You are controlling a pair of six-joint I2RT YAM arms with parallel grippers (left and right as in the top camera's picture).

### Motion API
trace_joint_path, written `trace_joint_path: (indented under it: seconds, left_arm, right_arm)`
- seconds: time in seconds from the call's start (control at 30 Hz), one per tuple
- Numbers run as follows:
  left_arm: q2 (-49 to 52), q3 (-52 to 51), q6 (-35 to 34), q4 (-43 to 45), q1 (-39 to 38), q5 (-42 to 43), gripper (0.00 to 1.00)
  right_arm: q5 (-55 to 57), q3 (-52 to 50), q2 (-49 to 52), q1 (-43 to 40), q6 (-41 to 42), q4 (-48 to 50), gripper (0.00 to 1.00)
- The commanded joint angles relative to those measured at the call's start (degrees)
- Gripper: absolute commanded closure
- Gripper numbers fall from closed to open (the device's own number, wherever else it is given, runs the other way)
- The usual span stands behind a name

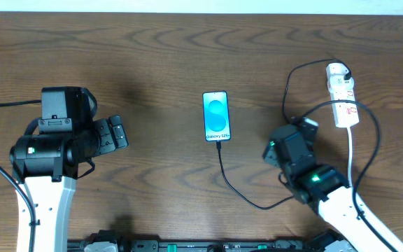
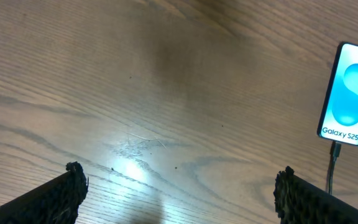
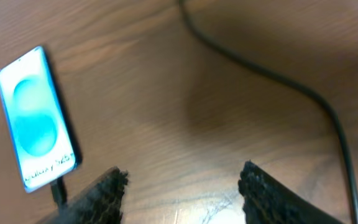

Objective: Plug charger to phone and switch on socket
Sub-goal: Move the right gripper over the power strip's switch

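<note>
The phone (image 1: 216,116) lies face up mid-table, its blue screen lit; it also shows in the left wrist view (image 2: 348,94) and the right wrist view (image 3: 36,118). The charger's black cable (image 1: 240,192) runs from its connector tip (image 1: 219,145) at the phone's bottom edge, loops right and climbs to the white plug head (image 1: 336,70) on the socket (image 1: 345,105). My right gripper (image 1: 290,133) hovers between phone and socket, fingers (image 3: 107,186) apart over bare wood, holding nothing. My left gripper (image 1: 119,131) stands wide open left of the phone, holding nothing (image 2: 179,186).
The socket's white cord (image 1: 352,161) trails down toward the front edge past my right arm. A loop of black cable (image 3: 278,78) crosses the wood ahead of the right gripper. Bare wood lies between the left gripper and the phone.
</note>
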Motion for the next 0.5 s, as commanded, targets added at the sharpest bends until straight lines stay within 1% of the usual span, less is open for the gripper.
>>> trace_joint_path:
  seconds: [0.0,0.07,0.17,0.33,0.4,0.47]
  left_arm:
    - [0.2,0.1,0.6,-0.2,0.2,-1.3,0.02]
    - [0.2,0.1,0.6,-0.2,0.2,-1.3,0.02]
    - [0.2,0.1,0.6,-0.2,0.2,-1.3,0.02]
    - [0.2,0.1,0.6,-0.2,0.2,-1.3,0.02]
    - [0.2,0.1,0.6,-0.2,0.2,-1.3,0.02]
    - [0.2,0.1,0.6,-0.2,0.2,-1.3,0.02]
  right_arm:
    - [-6.1,3.2,-0.1,-6.6,-1.1,-1.4,0.72]
    - [-8.6,4.6,-0.1,-11.1,-2.7,-2.6,0.87]
    - [-10.9,7.8,0.1,-19.1,-4.2,-6.0,0.99]
    - [-11.2,14.7,3.1,-29.4,-5.4,-13.0,0.99]
    - [-11.3,20.2,7.3,-34.3,-7.6,-16.7,0.99]
    - [-11.3,24.2,10.8,-36.8,-9.0,-18.9,0.99]
